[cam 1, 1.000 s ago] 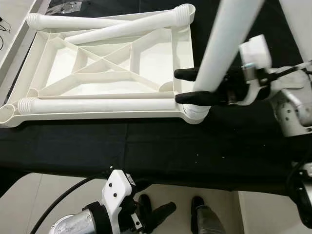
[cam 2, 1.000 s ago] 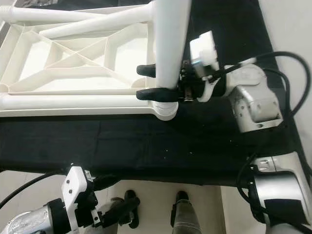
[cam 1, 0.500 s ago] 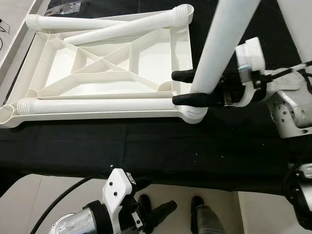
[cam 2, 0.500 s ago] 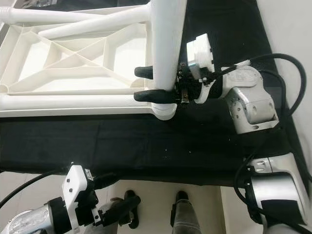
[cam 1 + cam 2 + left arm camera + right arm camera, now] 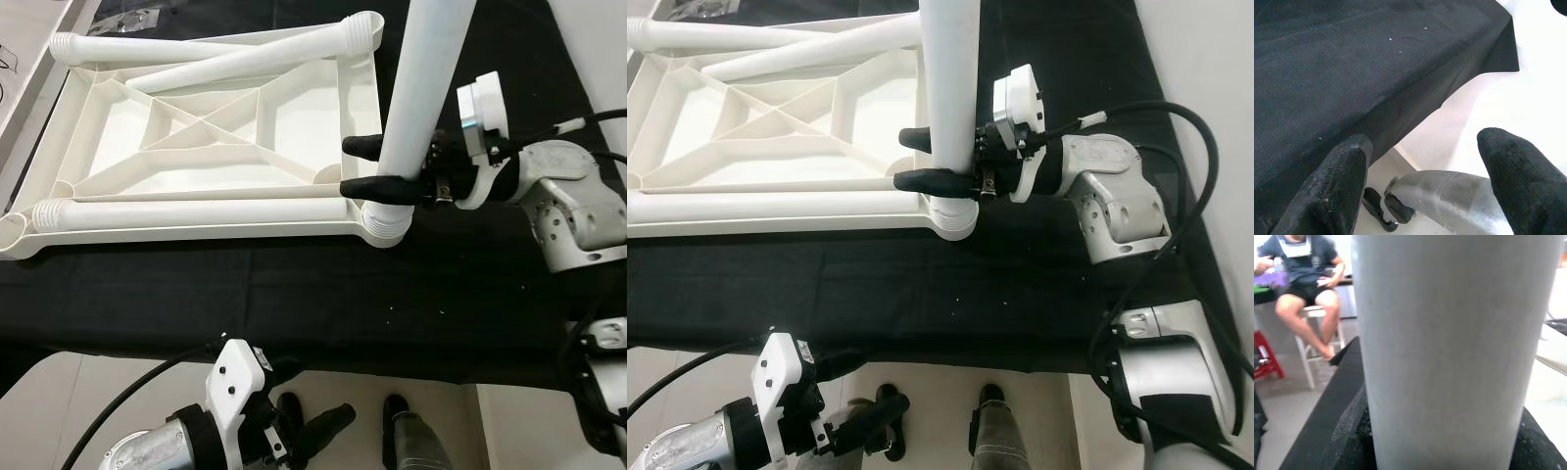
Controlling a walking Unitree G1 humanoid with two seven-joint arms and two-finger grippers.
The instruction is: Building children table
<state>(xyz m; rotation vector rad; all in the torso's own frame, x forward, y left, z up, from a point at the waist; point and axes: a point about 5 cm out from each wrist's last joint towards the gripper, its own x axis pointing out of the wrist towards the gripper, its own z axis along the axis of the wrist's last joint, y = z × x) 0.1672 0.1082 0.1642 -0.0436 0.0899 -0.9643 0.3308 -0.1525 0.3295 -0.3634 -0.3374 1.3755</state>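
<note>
At corner socket (image 5: 384, 221), gripped leg (image 5: 423, 93).

4 table legs (image 5: 428, 88), 1 tabletop (image 5: 362, 108)

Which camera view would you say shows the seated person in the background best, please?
The right wrist view: the person sits on a white stool beyond the white table leg held by the right gripper. Both eye views look down at the upturned tabletop instead.

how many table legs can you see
4: one upright leg held by the right end effector over the tabletop's near-right corner socket, one lying along its near edge, two lying across its far end.
</note>
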